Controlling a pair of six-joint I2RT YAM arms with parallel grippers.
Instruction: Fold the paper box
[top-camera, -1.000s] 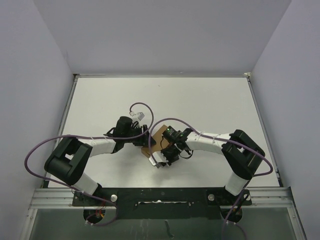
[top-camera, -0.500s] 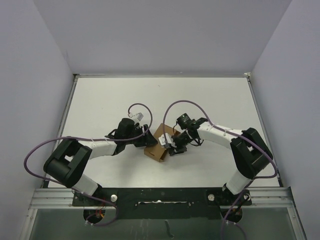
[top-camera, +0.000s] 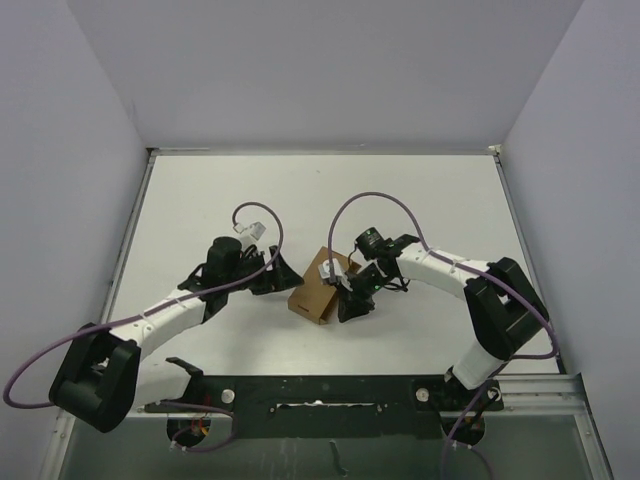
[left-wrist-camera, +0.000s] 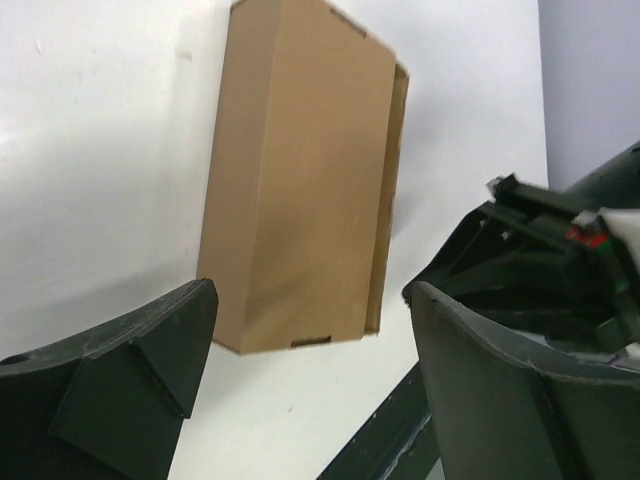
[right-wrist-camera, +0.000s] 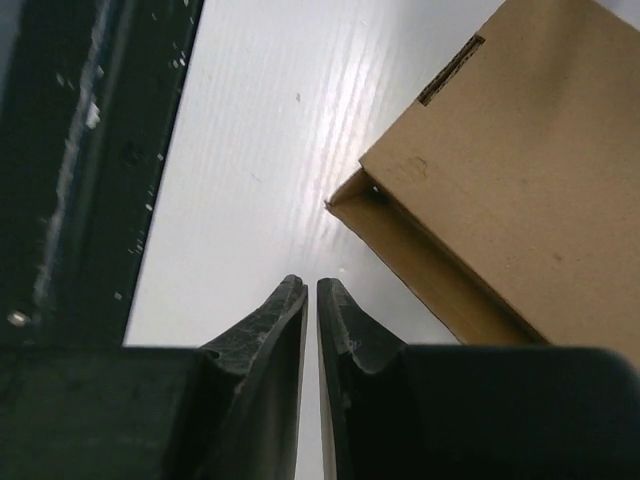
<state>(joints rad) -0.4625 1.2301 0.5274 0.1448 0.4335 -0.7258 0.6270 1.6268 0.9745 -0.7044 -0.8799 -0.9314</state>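
The paper box (top-camera: 320, 284) is a closed brown cardboard block lying flat on the white table, a little in front of the middle. My left gripper (top-camera: 274, 274) stands just left of it, open and apart from it. In the left wrist view the box (left-wrist-camera: 300, 170) lies ahead of the left gripper (left-wrist-camera: 312, 292), whose fingers (left-wrist-camera: 140, 360) hold nothing. My right gripper (top-camera: 352, 300) sits at the box's near right corner. In the right wrist view the box (right-wrist-camera: 510, 190) lies up and right of the right gripper (right-wrist-camera: 311, 285), which is shut with only a thin slit and nothing in it.
The black mounting rail (top-camera: 320, 392) runs along the table's near edge, close in front of the box. White walls stand at the back and both sides. The right arm's wrist (left-wrist-camera: 560, 240) shows in the left wrist view, just right of the box.
My left gripper has opened, let go of the box and drawn back to the left. The right gripper is still at the box's near right corner. The box now lies free.
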